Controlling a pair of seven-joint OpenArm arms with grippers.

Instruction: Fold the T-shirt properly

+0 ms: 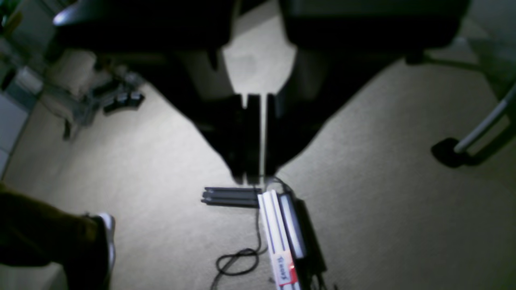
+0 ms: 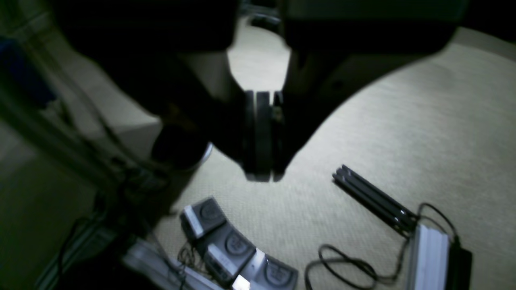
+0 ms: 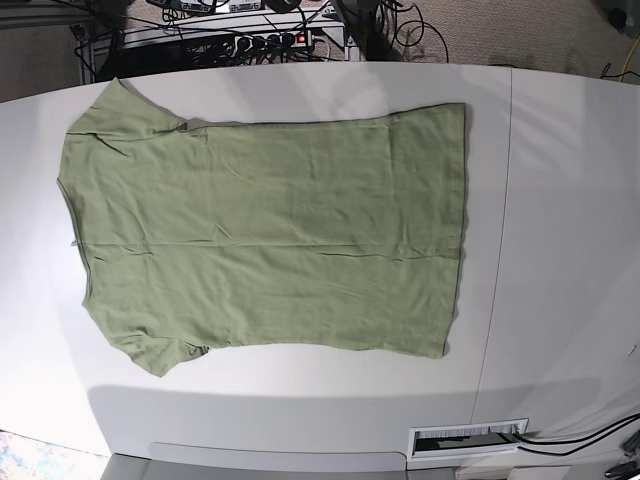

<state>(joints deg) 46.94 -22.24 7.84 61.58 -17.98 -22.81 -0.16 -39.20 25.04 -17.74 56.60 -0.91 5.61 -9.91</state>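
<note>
The olive-green T-shirt [image 3: 270, 230] lies spread flat on the white table [image 3: 560, 200], neck end to the left and hem to the right, both short sleeves out at the left corners. Neither arm shows in the base view. In the left wrist view my left gripper [image 1: 254, 179] hangs over carpeted floor, its dark fingers [image 1: 242, 141] almost together with only a thin slit of light between them, holding nothing. My right gripper [image 2: 262, 176] also points at the floor, its fingers pressed together and empty. The T-shirt is out of both wrist views.
A seam [image 3: 500, 220] crosses the table right of the shirt, and a slot [image 3: 467, 437] sits at its front edge. Power strips and cables [image 3: 250, 40] lie behind the table. On the floor are foot pedals [image 2: 238, 249], an aluminium profile [image 1: 278, 237] and a person's leg [image 1: 48, 237].
</note>
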